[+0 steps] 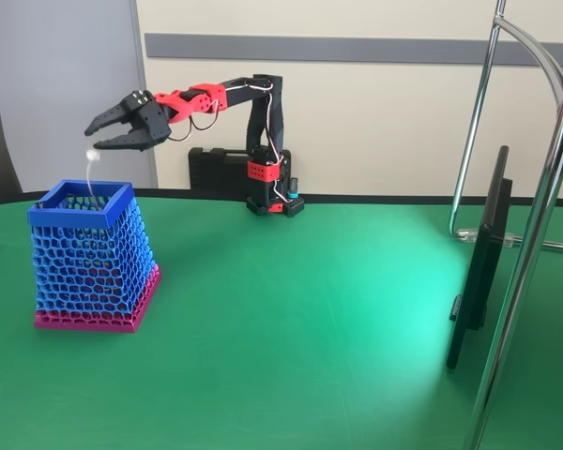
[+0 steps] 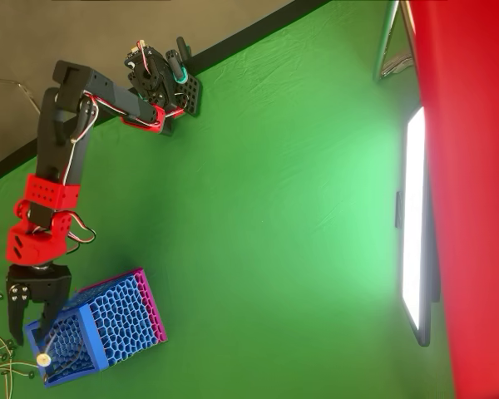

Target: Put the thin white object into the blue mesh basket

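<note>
**A:** Fixed view first: the black two-finger pincer (image 1: 100,137) on the red-and-black arm sits above the tall blue honeycomb-mesh basket (image 1: 92,253) with the magenta base band. The thin white curved strip (image 1: 93,173) is just below the fingertips, its lower end dipping just inside the basket's solid blue rim. The jaws look spread further back, and the tips aren't pinched on the strip's head.

**B:** Yeah, and from overhead the pincer (image 2: 29,339) hangs over the near-left corner of the basket (image 2: 100,328), not the middle. The strip (image 2: 43,359) shows as a little pale dot right by the rim there.

**A:** That's my worry tbh. It's so close to the corner that the strip could catch on the rim or tip out onto the green desk (image 2: 274,249).

**B:** Or poke through a mesh hole and hang there.
</note>
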